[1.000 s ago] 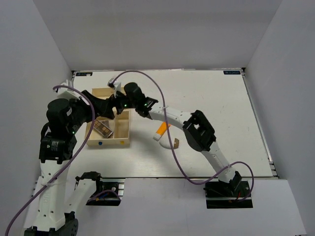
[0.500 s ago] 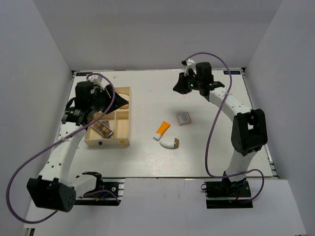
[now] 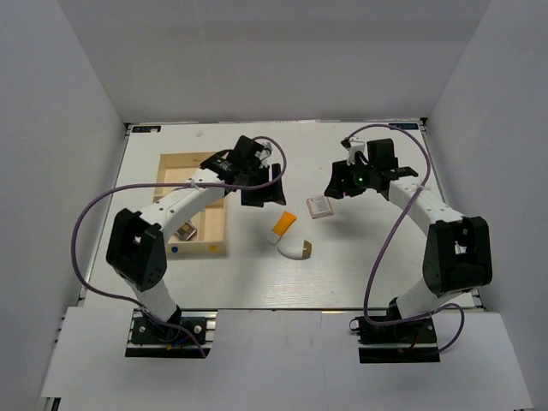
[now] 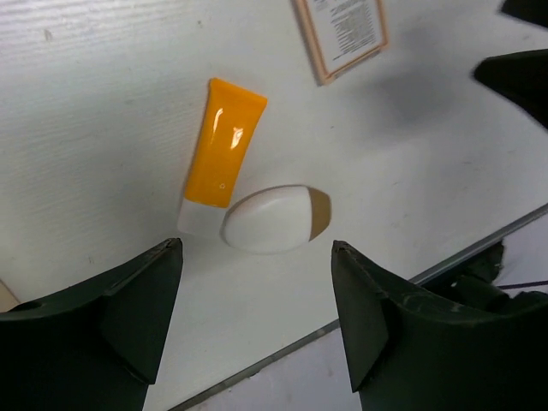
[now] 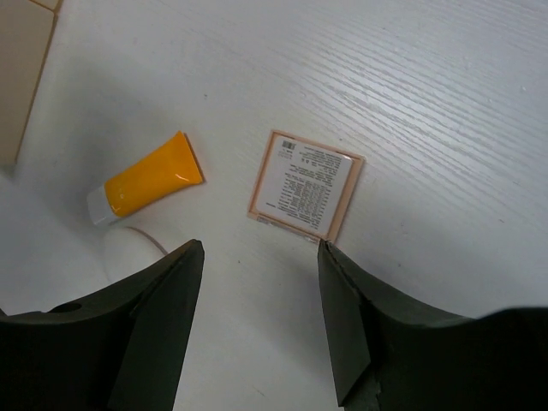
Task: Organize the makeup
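Left claw [image 4: 255, 247] agape near orange tube [image 4: 224, 145]

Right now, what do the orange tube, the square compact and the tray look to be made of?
The orange tube: glossy soft plastic, judging by bright highlights. The square compact: likely hard plastic or card, matte, with printed label. The tray: pale matte wood, by its colour.

Eyeshadow palette [image 3: 186, 232] half-hidden (left arm [image 3: 193, 197])
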You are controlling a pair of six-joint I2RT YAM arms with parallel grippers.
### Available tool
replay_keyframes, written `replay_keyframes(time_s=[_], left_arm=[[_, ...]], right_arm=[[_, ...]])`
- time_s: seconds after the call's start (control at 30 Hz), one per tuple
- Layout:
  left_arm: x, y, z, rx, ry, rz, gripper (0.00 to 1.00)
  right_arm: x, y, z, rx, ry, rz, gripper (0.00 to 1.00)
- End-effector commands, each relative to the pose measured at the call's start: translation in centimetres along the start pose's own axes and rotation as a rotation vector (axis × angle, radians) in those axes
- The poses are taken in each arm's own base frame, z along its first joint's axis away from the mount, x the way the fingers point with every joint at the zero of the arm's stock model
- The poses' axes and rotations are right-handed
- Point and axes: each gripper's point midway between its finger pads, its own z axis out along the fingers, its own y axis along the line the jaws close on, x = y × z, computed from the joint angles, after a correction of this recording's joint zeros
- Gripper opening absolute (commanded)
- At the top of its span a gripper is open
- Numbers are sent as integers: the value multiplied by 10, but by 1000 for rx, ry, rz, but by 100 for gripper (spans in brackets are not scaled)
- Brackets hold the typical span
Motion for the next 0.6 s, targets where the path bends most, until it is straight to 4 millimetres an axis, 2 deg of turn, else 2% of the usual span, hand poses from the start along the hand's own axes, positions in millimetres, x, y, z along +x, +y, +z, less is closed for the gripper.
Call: replay_keyframes(time_s=[0.0, 0.07, 0.2, 0.27, 0.57], left_arm=[[2, 1, 1, -79, 5, 76, 80], [10, 6, 14, -122, 41, 98, 81], [15, 0, 26, -145, 59, 136, 81], [13, 1, 28, -154, 53, 139, 82], [26, -5, 47, -175, 97, 189, 82]], right_arm=[[0, -3, -15, 16, -26, -35, 62], [4, -7, -17, 24, -23, -24, 62], [8, -11, -19, 25, -20, -3, 63], [9, -13, -19, 25, -19, 5, 62], [17, -16, -17, 16, -2, 21, 63]])
